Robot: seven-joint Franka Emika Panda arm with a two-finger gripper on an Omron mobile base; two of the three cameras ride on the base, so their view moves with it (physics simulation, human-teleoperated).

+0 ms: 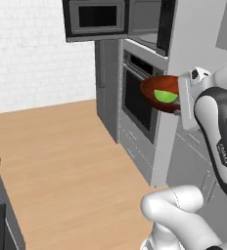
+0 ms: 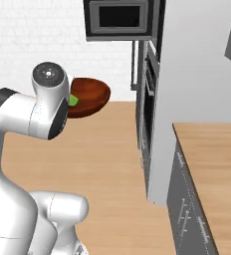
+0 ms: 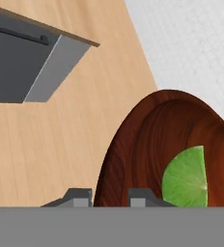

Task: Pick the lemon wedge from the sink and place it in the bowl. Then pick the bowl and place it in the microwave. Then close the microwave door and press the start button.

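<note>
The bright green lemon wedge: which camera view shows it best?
The hand view: the bright green lemon wedge lies large and sharp inside the glossy reddish-brown bowl. The left base view shows it small; in the right base view the arm hides most of it.

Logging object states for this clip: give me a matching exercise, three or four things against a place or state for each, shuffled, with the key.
Things:
1. glossy reddish-brown round bowl
2. bright green lemon wedge
3. black microwave door with dark glass window
4. robot's two-finger gripper

States:
A. swung open
B. lying inside the bowl
C. shut on the bowl's rim
D. held up in the air in front of the oven

Pairs: 1-D, 2-B, 3-A, 4-C
</note>
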